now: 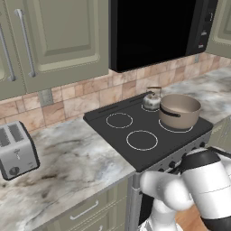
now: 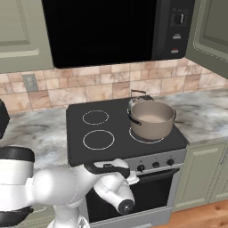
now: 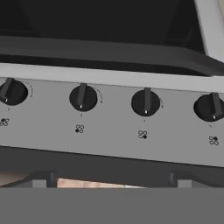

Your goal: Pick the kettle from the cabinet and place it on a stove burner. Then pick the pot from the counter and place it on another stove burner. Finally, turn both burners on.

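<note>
With the kettle (image 1: 152,100) and pot (image 1: 179,110) set on the stove's two right burners, the gripper (image 2: 132,179), jaws wide and empty, hangs just before the knob panel (image 3: 109,118), the knobs (image 3: 145,102) straight ahead.

We saw a taupe-brown pot (image 1: 180,110) with a beige inside and a shiny silver kettle (image 1: 152,100) on the black cooktop (image 1: 113,135), whose 4 burners (image 1: 142,140) were thin white rings. The counter (image 1: 67,167) was grey-white marble, the cabinet (image 1: 58,40) olive-green, the 4 knobs (image 3: 145,102) black on silver.
</note>
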Motion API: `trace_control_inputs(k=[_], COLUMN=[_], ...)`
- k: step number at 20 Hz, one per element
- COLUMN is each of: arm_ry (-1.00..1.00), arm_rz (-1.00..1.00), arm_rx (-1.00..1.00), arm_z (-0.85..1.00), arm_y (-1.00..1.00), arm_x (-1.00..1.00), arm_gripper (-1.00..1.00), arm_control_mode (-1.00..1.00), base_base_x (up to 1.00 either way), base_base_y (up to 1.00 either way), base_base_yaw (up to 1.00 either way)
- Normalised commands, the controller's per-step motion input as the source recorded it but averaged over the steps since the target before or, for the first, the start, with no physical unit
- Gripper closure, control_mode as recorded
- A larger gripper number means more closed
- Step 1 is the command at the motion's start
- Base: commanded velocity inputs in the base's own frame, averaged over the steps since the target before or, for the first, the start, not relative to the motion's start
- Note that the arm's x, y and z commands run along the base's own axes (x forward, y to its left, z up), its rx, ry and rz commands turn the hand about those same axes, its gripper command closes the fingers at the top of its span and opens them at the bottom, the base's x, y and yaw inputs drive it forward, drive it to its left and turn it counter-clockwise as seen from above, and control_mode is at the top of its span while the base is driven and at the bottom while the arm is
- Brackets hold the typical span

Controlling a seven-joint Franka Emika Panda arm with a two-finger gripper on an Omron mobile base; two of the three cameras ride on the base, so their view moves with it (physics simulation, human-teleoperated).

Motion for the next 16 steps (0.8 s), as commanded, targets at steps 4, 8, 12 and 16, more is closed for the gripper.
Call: trace_control_inputs(k=[4, 8, 12, 16], arm_ry=[0.0, 0.0, 0.0, 0.0], arm_rz=[0.0, 0.0, 0.0, 0.0], arm_rx=[0.0, 0.0, 0.0, 0.0], arm_z=[-0.13, -0.17, -0.11, -0.07], arm_y=[0.0, 0.0, 0.0, 0.0], arm_x=[0.14, 0.1, 0.05, 0.1], arm_gripper=[-1.0, -1.0, -1.0, -1.0], arm_control_mode=[-1.0, -1.0, -1.0, -1.0], base_base_x=[0.0, 0.0, 0.0, 0.0], base_base_y=[0.0, 0.0, 0.0, 0.0], base_base_yaw=[0.0, 0.0, 0.0, 0.0])
